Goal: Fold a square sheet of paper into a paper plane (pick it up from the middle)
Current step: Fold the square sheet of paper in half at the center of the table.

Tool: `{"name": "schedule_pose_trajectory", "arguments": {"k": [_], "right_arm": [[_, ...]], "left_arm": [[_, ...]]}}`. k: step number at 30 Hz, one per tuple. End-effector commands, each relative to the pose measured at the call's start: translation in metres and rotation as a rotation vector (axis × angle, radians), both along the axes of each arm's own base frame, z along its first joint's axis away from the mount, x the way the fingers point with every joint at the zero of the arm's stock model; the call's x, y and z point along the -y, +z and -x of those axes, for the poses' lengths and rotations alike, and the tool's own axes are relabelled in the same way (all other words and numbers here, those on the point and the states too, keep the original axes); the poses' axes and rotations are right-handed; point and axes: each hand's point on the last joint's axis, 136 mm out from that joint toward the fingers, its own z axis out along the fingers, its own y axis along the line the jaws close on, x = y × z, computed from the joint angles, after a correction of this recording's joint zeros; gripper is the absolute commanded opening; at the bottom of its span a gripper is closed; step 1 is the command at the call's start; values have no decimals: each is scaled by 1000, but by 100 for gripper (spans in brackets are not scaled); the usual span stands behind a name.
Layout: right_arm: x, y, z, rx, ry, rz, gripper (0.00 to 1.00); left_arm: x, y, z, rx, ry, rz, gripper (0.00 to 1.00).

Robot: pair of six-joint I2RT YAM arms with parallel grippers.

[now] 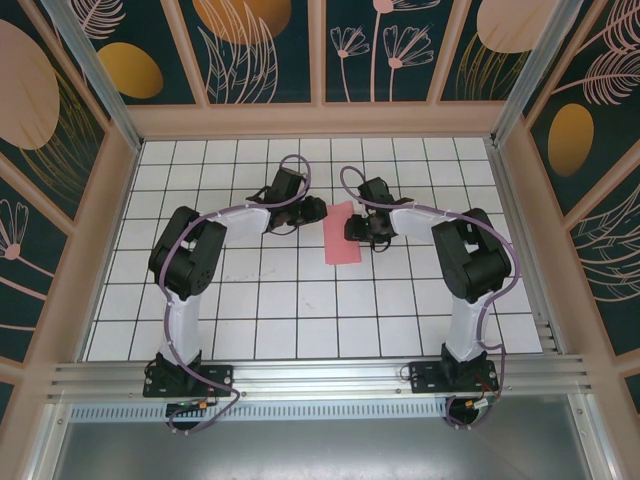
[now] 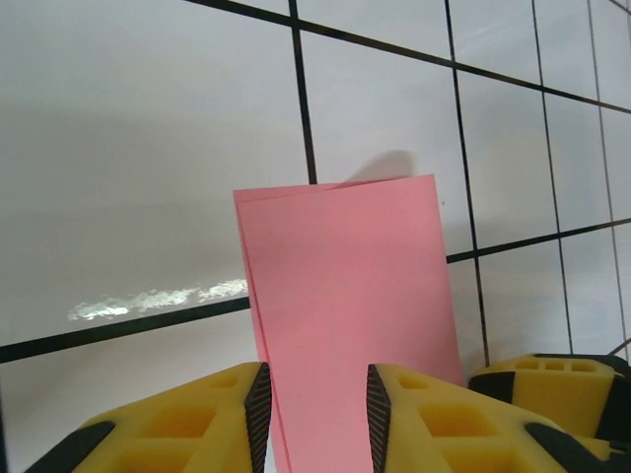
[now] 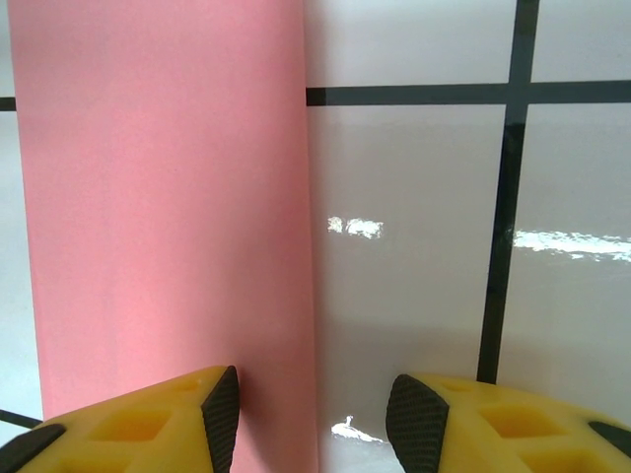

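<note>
The square sheet of paper point(image 1: 342, 236) lies flat on the white grid table, folded in half into a narrow salmon-pink rectangle. In the left wrist view the sheet point(image 2: 345, 296) shows two layers slightly offset along its far and left edges. My left gripper point(image 1: 312, 210) hovers at the sheet's left side, open point(image 2: 315, 399), with the paper lying under the gap between its pads. My right gripper point(image 1: 356, 228) is at the right side, open point(image 3: 314, 409), straddling the sheet's point(image 3: 168, 197) long straight edge: one pad over paper, the other over bare tile.
The table point(image 1: 300, 300) is white tiles with black grid lines, fenced by a wooden frame point(image 1: 320, 120) at the back and sides. The right gripper's yellow finger point(image 2: 552, 379) shows close beside the sheet in the left wrist view. Both arms meet at mid-table.
</note>
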Motion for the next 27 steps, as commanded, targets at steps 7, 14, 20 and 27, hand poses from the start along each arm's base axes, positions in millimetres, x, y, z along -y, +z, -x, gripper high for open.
{"name": "schedule_pose_trajectory", "arguments": {"k": [7, 14, 20, 27], "right_arm": [[21, -82, 23, -147, -52, 136, 54], [19, -86, 26, -158, -47, 143, 55], [18, -86, 27, -151, -23, 143, 55], [17, -86, 27, -146, -12, 143, 55]], "left_arm": [[15, 6, 6, -1, -44, 105, 33], [19, 0, 9, -20, -63, 127, 32], [22, -7, 11, -36, -74, 131, 29], [25, -14, 13, -53, -84, 130, 27]]}}
